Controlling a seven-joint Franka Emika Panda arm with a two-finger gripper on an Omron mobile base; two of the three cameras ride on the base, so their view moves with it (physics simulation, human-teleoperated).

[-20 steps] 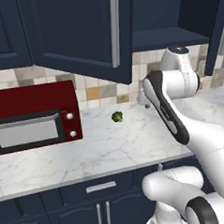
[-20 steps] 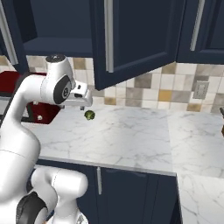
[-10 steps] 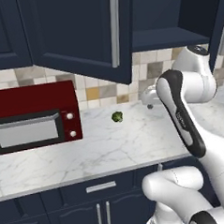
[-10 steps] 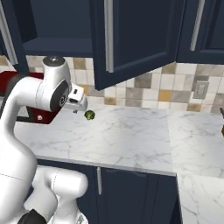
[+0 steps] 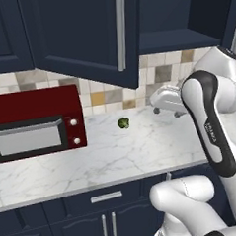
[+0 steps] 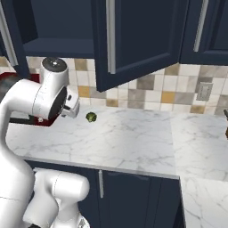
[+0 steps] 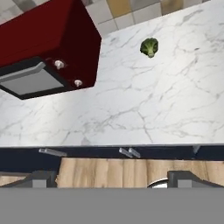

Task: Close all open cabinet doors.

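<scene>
Hanging ajar: navy cabinet door [image 5: 80,38] above marble counter [image 5: 117,154] | gripper [image 7: 111,177] fingers spread, holding nothing | broccoli [image 7: 149,47] beside red microwave [image 5: 36,122]

A home kitchen. Navy wall cabinets [image 5: 80,38] hang over a marble counter [image 5: 117,154]. A red microwave [image 5: 36,122] sits against the tiled wall [image 6: 164,91].

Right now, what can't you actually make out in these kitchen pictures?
- Open cabinet door: its top is cut off by the left base view's edge.
- Microwave: mostly behind the arm in the right base view.
</scene>
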